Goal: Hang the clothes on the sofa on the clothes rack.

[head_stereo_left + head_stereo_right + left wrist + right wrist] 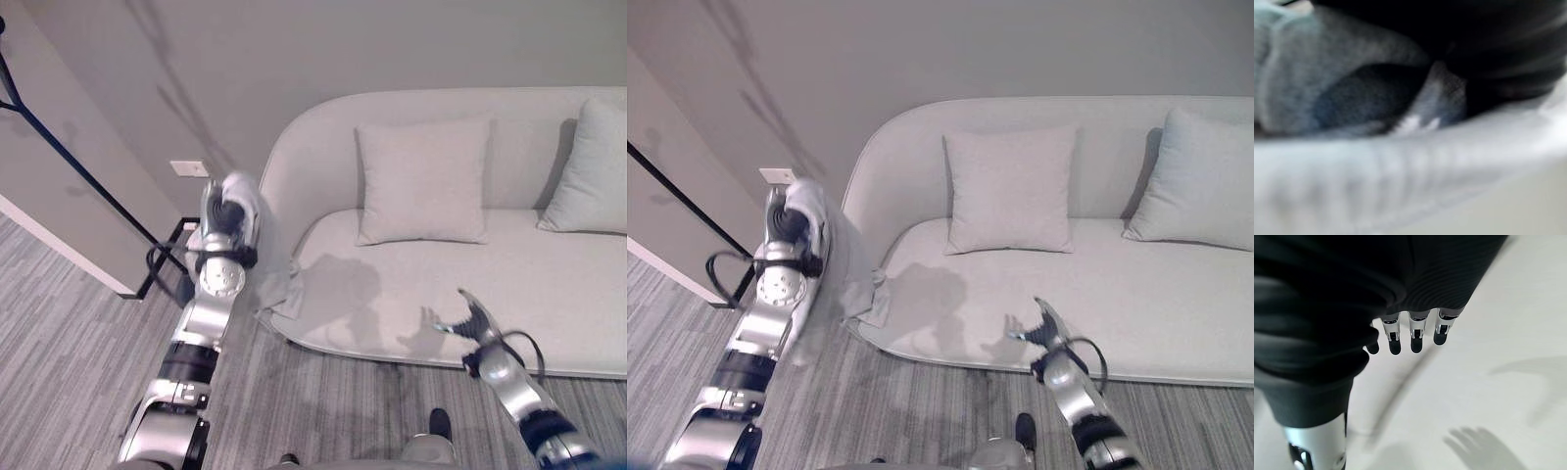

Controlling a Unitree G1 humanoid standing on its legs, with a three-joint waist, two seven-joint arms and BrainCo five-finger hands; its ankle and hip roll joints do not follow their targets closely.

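Left and right eye views: paired head cameras looking steeply down from above, set slightly apart. Both share the sofa (509, 284), its two cushions (1009, 191), the striped floor (59, 333) in the lower left of the frame, and the wall (921, 49) across the top. Left wrist view: very close, facing pale cloth (1400, 166) pressed against the lens. Right wrist view: looks along the right hand (1415, 333) from close range, down onto the sofa seat.
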